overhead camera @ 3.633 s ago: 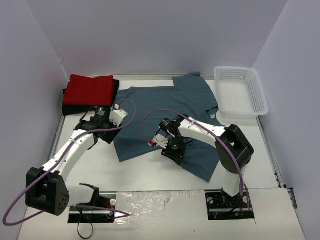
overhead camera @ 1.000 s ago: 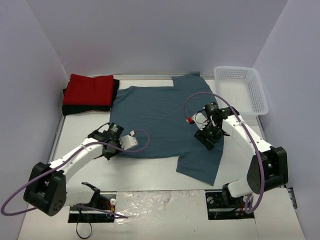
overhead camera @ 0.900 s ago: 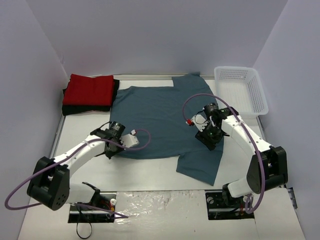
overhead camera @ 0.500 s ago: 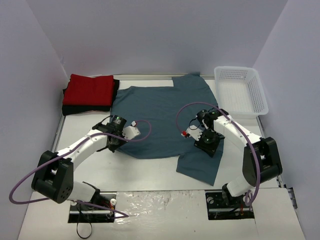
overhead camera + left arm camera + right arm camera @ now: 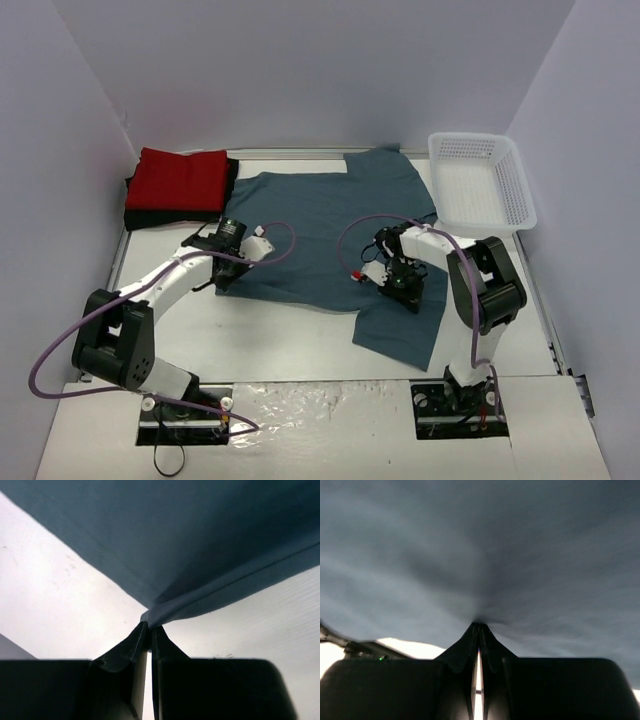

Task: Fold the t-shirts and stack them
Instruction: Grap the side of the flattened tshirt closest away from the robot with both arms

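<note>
Looking in from here, I see my left gripper [image 5: 149, 626] clamped on the near left corner of the teal t-shirt [image 5: 320, 215], and my right gripper [image 5: 479, 626] pinched shut on that shirt's cloth toward its right side. The shirt lies spread mid-table. Far left, the folded red t-shirt [image 5: 180, 178] sits on the black t-shirt [image 5: 140, 217]; far right stands the white basket [image 5: 478, 141].

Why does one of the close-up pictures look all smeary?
Right wrist view: the teal shirt fills the frame, streaky and blurred with no stitching visible, perhaps because it is too close to focus. Left wrist view: sharper, the hem stitches show clearly. Top view: evenly lit, with shiny glare on the table at its near edge.
</note>
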`<control>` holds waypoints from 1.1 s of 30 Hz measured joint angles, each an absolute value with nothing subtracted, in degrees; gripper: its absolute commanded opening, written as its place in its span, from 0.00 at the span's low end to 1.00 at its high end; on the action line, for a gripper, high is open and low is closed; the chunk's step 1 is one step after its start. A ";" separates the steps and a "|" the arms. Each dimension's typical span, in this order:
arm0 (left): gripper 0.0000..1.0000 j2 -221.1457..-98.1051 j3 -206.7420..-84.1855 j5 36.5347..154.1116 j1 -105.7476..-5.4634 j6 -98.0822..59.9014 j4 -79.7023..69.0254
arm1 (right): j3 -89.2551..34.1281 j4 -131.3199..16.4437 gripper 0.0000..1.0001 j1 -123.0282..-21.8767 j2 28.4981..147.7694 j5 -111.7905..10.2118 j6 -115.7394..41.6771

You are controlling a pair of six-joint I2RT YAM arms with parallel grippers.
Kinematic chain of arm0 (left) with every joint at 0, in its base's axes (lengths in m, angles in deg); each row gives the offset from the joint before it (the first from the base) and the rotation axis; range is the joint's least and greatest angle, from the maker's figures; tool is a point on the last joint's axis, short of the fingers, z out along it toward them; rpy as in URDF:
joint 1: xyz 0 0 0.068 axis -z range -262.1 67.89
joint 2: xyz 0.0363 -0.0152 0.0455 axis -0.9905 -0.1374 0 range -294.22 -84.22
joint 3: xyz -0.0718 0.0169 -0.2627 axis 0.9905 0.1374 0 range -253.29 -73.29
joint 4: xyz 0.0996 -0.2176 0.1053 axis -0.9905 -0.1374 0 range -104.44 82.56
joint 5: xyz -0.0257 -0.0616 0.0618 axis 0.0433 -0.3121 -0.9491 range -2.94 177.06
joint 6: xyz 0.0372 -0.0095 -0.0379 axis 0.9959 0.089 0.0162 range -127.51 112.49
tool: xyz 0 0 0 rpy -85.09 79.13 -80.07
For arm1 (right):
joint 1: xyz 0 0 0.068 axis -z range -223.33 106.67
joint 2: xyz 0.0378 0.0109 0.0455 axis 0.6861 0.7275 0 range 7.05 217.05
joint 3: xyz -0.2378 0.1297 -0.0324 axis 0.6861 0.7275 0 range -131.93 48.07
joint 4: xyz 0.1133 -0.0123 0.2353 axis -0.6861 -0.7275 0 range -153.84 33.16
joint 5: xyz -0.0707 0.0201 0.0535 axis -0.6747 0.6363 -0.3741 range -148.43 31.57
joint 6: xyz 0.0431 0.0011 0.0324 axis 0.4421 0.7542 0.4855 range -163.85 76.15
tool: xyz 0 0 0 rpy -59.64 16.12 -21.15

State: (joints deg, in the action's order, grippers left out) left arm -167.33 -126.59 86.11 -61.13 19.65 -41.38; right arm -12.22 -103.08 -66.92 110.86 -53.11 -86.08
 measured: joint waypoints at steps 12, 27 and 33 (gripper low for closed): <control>0.02 -167.81 -129.41 84.45 -67.28 19.89 -38.32 | -27.43 -103.21 0.00 -63.86 121.29 -54.62 -83.29; 0.02 -171.29 -132.34 82.57 -69.85 19.47 -35.78 | -23.22 -105.44 0.37 -64.67 108.28 -50.94 -85.14; 0.02 -171.94 -132.54 82.55 -69.85 19.14 -35.54 | -14.98 -109.92 0.38 -67.79 101.31 -50.92 -86.13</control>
